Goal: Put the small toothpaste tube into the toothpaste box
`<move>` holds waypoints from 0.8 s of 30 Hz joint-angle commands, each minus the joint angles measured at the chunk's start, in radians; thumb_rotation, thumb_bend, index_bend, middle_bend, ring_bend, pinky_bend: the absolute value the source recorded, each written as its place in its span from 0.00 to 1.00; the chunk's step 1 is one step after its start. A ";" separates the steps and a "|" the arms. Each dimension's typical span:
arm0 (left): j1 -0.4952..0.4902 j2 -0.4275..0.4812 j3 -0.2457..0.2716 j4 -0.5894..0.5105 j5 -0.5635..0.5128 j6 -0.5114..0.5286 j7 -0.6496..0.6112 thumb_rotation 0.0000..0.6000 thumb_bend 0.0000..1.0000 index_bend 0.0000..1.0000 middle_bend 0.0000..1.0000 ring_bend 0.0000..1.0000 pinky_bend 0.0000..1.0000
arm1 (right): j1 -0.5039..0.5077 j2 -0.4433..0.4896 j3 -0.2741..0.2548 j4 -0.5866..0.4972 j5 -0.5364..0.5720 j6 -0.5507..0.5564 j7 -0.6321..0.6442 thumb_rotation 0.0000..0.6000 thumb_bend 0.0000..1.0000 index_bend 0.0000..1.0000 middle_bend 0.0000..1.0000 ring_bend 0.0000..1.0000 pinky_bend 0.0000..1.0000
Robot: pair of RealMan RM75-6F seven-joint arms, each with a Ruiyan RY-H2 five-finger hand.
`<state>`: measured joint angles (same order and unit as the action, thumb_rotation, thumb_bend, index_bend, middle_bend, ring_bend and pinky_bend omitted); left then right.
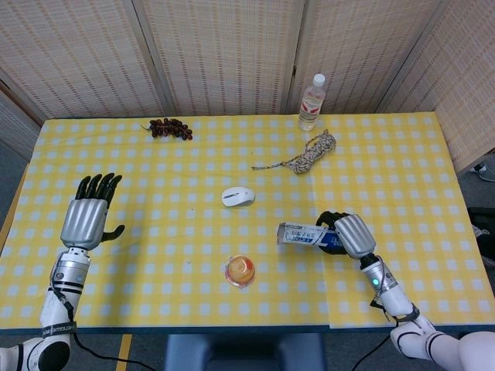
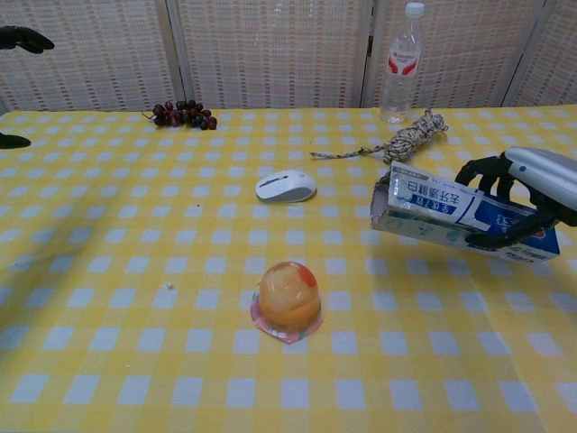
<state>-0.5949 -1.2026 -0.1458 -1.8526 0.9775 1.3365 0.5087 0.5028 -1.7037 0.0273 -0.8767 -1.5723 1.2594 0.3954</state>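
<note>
The blue and white toothpaste box (image 1: 303,234) (image 2: 444,215) lies nearly flat, low over the table right of centre, its open end facing left. My right hand (image 1: 349,234) (image 2: 527,192) grips its right end from above. No toothpaste tube shows in either view; the inside of the box is hidden. My left hand (image 1: 87,216) is open at the far left of the table, fingers spread and pointing away, holding nothing. Only its fingertips (image 2: 20,38) show at the chest view's left edge.
A white mouse (image 1: 237,196) (image 2: 286,186) sits mid-table. An orange jelly cup (image 1: 240,270) (image 2: 288,297) stands near the front edge. At the back are grapes (image 1: 170,127), a rope coil (image 1: 312,151) and a water bottle (image 1: 312,101).
</note>
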 commanded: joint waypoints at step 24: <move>0.005 0.028 -0.017 0.001 -0.082 -0.079 0.038 1.00 0.25 0.00 0.04 0.00 0.00 | -0.031 0.081 0.017 -0.120 0.025 0.016 -0.092 1.00 0.25 0.00 0.00 0.11 0.18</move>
<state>-0.5948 -1.1799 -0.1666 -1.8491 0.8919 1.2580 0.5501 0.4925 -1.6744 0.0446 -0.9293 -1.5451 1.2467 0.3403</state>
